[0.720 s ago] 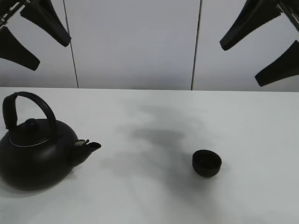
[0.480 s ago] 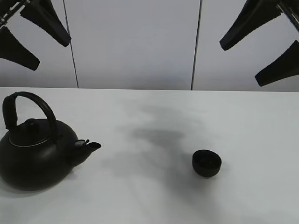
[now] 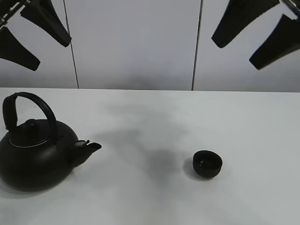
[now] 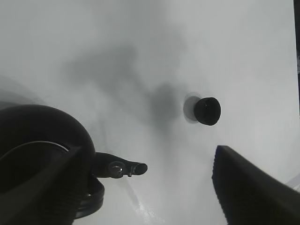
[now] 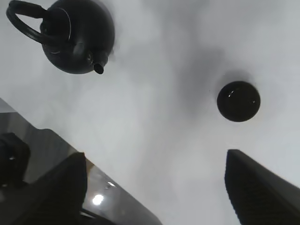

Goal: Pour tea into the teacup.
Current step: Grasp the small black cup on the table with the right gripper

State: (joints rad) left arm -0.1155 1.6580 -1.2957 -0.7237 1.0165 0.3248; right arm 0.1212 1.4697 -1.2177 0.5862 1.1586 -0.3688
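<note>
The small black teacup [image 3: 207, 163] stands upright on the white table [image 3: 154, 117], right of the middle. It also shows in the left wrist view [image 4: 207, 110] and the right wrist view [image 5: 238, 101]. The big black kettle [image 3: 35, 152] with arched handle stands at the left, its spout pointing right towards the cup; it shows in the wrist views too [image 4: 37, 140] [image 5: 77, 40]. My left gripper [image 3: 50, 54] hangs open and empty high above the kettle [image 4: 147, 152]. My right gripper [image 3: 236, 54] hangs open and empty high above the table's right side [image 5: 155, 157].
A grey panelled wall [image 3: 136, 42] stands behind the table's far edge. The table's edge and a dark floor [image 5: 33, 140] show in the right wrist view. Nothing stands between the kettle and the cup.
My right gripper has shifted a little left and up in the high view, and its shadow on the table has moved. The left gripper, kettle and teacup have not moved.
</note>
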